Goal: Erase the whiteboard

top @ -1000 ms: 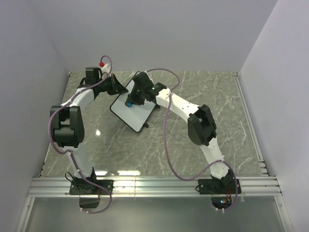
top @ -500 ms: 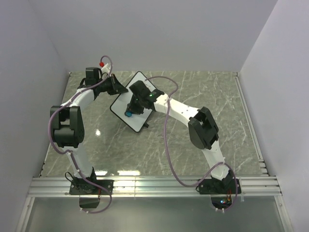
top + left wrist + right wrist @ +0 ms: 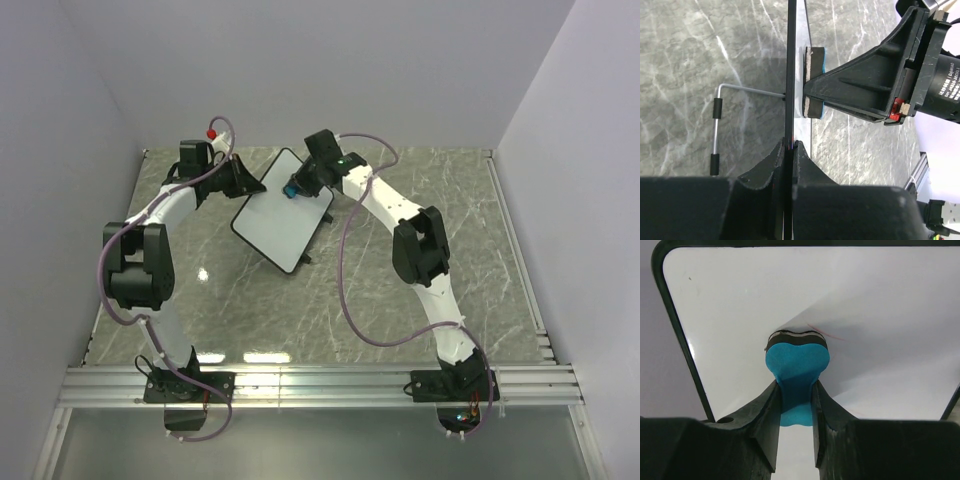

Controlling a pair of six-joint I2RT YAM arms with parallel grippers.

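Right now the whiteboard (image 3: 280, 225) stands tilted over the far left part of the table (image 3: 330, 320), its thin black edge pinched tight between the left fingers (image 3: 801, 155). The right fingers (image 3: 769, 407) are closed narrowly on a blue eraser (image 3: 797, 359), whose felt face presses flat against the white surface near the board's far corner. A faint red pen stroke (image 3: 832, 336) shows just beside the eraser. A wire stand (image 3: 716, 131) juts from the board's back.
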